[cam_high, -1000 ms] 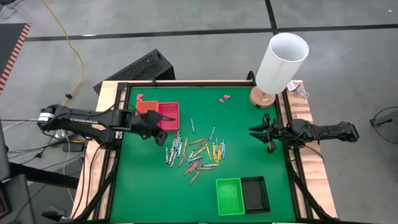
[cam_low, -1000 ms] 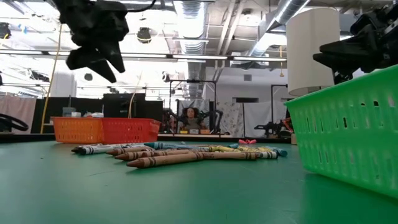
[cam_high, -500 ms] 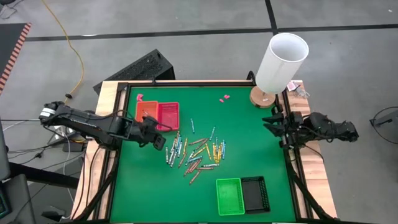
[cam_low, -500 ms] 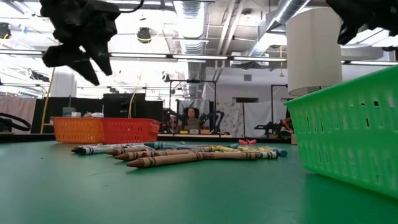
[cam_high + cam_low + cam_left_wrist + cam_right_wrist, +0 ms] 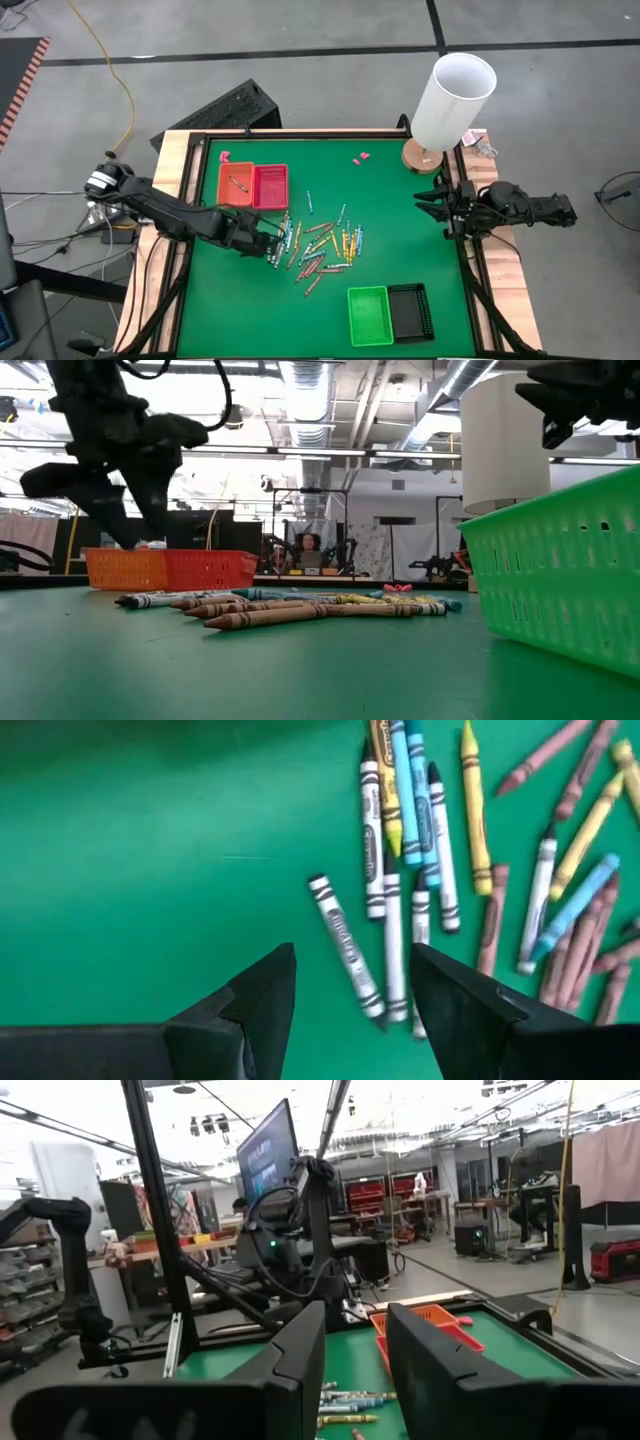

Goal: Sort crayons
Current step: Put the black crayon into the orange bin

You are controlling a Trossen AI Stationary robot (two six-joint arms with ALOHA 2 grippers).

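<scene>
Currently the left gripper (image 5: 270,238) reaches low from the frame's left to the left edge of the crayons (image 5: 318,246) heaped at table centre, jaws spread, holding nothing; a grey crayon (image 5: 346,948) lies just ahead of them. Right gripper (image 5: 432,202) waits at the right edge, open, empty. Orange tray (image 5: 236,184) and red tray (image 5: 271,186) sit upper left; green tray (image 5: 369,315) and black tray (image 5: 411,311) lower right. Crayon labels unreadable.

The left gripper (image 5: 272,238) reaches low toward mid-table, fingers (image 5: 262,1005) parted, arm stretched diagonally. The right gripper (image 5: 438,205) waits at the table's right edge, fingers apart.
</scene>
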